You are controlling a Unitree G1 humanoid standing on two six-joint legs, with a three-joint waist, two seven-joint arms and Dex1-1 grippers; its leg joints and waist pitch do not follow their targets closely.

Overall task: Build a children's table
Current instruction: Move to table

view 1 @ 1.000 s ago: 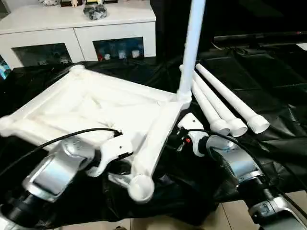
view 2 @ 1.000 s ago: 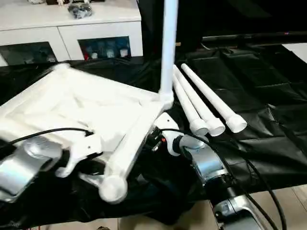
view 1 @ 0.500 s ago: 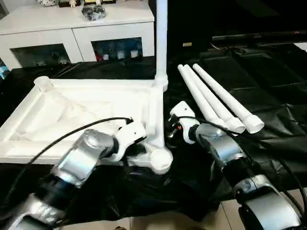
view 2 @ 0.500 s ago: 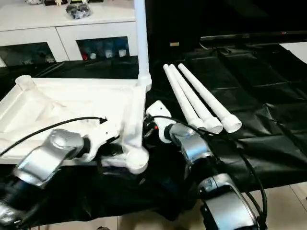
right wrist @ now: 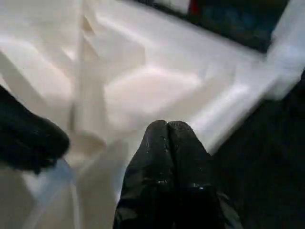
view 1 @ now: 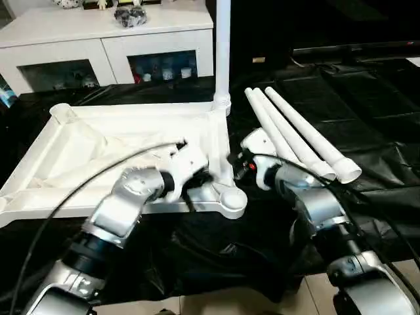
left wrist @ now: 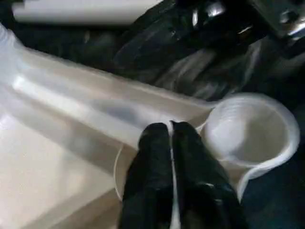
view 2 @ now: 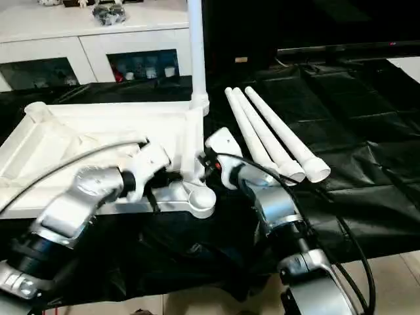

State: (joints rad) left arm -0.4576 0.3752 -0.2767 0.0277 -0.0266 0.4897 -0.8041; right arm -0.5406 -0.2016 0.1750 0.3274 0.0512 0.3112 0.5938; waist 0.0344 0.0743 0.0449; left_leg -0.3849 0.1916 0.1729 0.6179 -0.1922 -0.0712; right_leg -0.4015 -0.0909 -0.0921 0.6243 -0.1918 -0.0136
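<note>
The white plastic rectangular tabletop [view 1: 125, 141] is lying upside down, ribbed underside up, on the black plastic sheet [view 1: 367, 118] that covers the worktop, toward its left half. One long white tapered tube leg [view 1: 222, 49] is already standing upright in the far right corner socket. The near right corner socket [view 1: 231, 199] is an empty round cup, sitting close to the worktop's front edge.

The left gripper [left wrist: 170, 138] is right at the tabletop's near rim, just beside that empty socket. In the left wrist view its two black fingers are pressed together with a thin white plastic edge running between them, so it looks pinched shut on the tabletop rim.

The right gripper [right wrist: 167, 131] is just off the tabletop's right edge, between it and the loose legs. Its fingers are closed flat against each other with nothing in them, pointing in over the ribbed underside; I can't tell whether the tips touch the rim.

The three spare white tube legs [view 1: 298, 141] lie side by side on the sheet, right of the tabletop, fat ends toward the front edge.

Behind the worktop there's a white cabinet with glass doors [view 1: 108, 52].
</note>
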